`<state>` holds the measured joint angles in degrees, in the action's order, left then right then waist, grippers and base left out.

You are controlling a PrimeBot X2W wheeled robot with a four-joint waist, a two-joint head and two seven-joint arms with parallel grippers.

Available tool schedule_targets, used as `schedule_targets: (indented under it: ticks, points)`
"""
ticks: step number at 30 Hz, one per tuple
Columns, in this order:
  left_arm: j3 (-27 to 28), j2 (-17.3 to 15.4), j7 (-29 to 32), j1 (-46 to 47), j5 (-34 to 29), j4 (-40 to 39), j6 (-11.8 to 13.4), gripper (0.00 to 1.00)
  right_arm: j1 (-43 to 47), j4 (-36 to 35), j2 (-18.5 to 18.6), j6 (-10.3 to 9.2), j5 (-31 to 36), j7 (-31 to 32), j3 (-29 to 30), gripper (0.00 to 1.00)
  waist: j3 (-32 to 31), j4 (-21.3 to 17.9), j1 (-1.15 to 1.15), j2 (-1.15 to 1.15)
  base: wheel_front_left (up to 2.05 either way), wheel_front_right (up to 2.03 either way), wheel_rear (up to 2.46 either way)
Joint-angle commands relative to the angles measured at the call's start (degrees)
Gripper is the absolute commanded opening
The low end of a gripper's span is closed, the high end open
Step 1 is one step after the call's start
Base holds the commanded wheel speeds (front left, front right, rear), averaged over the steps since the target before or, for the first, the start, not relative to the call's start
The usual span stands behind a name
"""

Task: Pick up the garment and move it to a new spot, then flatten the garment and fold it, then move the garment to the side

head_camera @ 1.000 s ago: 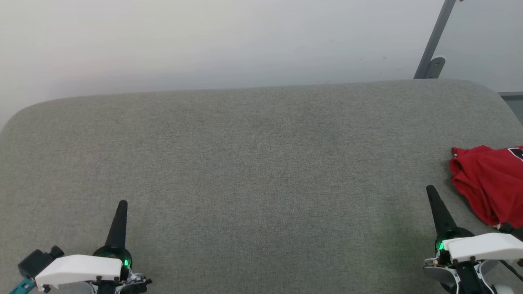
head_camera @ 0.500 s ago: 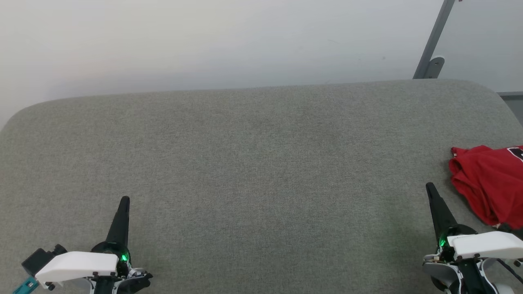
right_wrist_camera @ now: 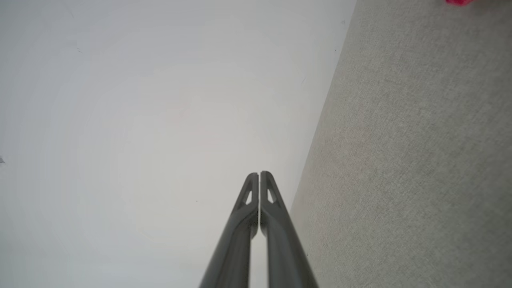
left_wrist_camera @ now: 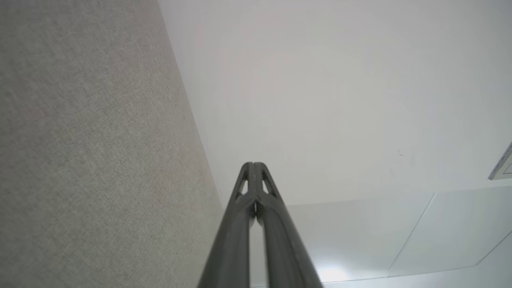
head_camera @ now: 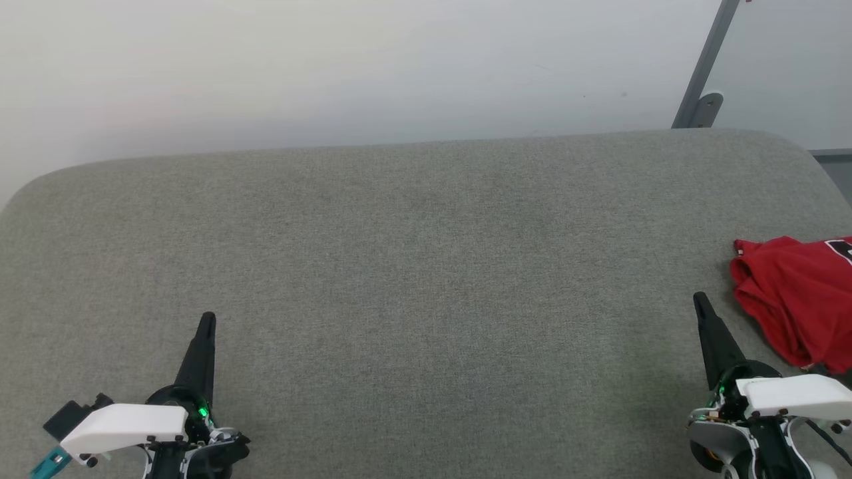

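Observation:
The garment [head_camera: 799, 299], a bright red jersey, lies crumpled at the right edge of the grey fabric surface [head_camera: 426, 266], partly cut off by the frame; a sliver of the garment [right_wrist_camera: 459, 2] also shows at the top of the right wrist view. My right gripper [head_camera: 700, 299] is shut and empty, its tip just left of the garment and apart from it. Far from the garment, my left gripper [head_camera: 208, 318] is shut and empty at the lower left. Both wrist views show the fingers pressed together, at the left gripper [left_wrist_camera: 253, 164] and the right gripper [right_wrist_camera: 259, 173].
A pale wall [head_camera: 333, 66] runs behind the grey surface. A grey metal bracket [head_camera: 704, 73] stands at the back right corner. The surface has rounded far corners.
Both grippers have crept slightly forward, their tips sitting a little higher in the head view. The garment has not moved.

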<state>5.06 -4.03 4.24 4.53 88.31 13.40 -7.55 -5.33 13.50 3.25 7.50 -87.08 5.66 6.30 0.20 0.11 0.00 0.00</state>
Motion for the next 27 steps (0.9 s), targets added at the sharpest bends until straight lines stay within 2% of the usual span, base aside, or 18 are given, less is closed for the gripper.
schedule_targets:
  ticks: [1,14,27]
  points:
    - [0.31,0.00,0.44,1.32,1.04,0.10,0.11,0.00,-0.81,0.17,-0.27,-0.01,-1.26,0.40,0.18,0.00,0.00,-0.02,0.00,0.00,0.00,0.00,0.00]
    - [0.66,0.55,1.82,2.10,5.13,0.72,0.12,0.00,-1.21,0.66,-0.46,-0.02,-5.68,0.98,0.30,0.00,-0.02,-0.11,0.00,0.00,0.00,0.00,0.00]
    - [0.80,0.67,1.90,2.07,4.76,0.69,0.12,0.00,-1.05,0.63,-0.42,-0.02,-5.42,0.96,0.28,0.00,-0.02,-0.11,0.00,0.00,0.00,0.00,0.00]
